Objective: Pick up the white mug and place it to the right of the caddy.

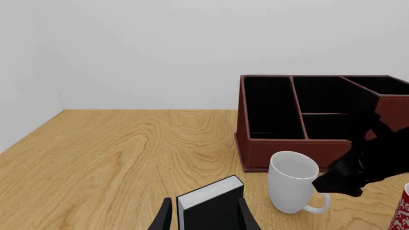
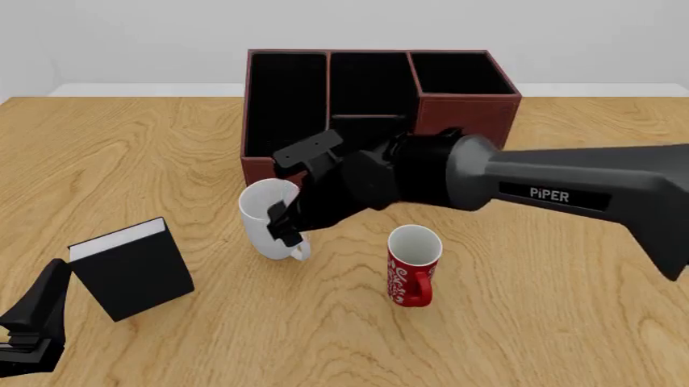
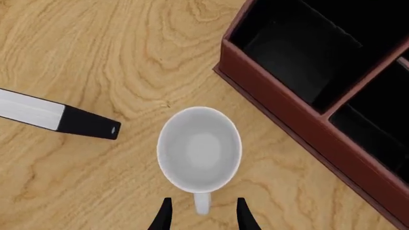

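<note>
Handle is lying right between your right gripper's [image 3: 202, 214] parted fingertips, not yet clamped, pointing back at you. The white mug [image 2: 269, 219] is standing upright just in front of the caddy [image 2: 372, 97]; your left gripper [image 1: 204, 218], open, is idling well apart.

Wooden table [image 2: 560, 322], plain white walls [image 1: 160, 52] — even light

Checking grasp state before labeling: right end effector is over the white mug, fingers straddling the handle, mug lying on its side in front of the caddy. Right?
Not quite. The white mug stands upright, as the front view shows. The rest holds: right end effector above it, fingers either side of the handle, in front of the caddy.
</note>
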{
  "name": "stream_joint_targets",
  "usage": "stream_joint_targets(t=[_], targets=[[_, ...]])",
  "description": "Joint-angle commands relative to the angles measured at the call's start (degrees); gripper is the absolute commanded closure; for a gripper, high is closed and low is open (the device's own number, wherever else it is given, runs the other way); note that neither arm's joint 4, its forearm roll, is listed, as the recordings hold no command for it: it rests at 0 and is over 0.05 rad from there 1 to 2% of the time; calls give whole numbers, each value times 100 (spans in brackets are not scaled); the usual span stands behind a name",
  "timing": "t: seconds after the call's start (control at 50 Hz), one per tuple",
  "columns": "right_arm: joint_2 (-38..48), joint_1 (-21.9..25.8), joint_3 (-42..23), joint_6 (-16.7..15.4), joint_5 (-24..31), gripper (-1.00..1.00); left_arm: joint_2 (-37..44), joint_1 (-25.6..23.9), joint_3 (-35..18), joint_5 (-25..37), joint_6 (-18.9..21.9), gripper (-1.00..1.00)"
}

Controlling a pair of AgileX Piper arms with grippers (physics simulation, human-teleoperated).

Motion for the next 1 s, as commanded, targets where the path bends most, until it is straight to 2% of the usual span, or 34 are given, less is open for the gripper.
stream_joint_targets(t=[0.02, 0.98, 1.0], targets=[[216, 7, -105, 30, 72, -100, 0, 0, 0, 0, 0, -100], [539, 16, -150, 122, -11, -100, 0, 0, 0, 0, 0, -100], [542, 3, -154, 80, 5, 100, 0, 0, 0, 0, 0, -100]])
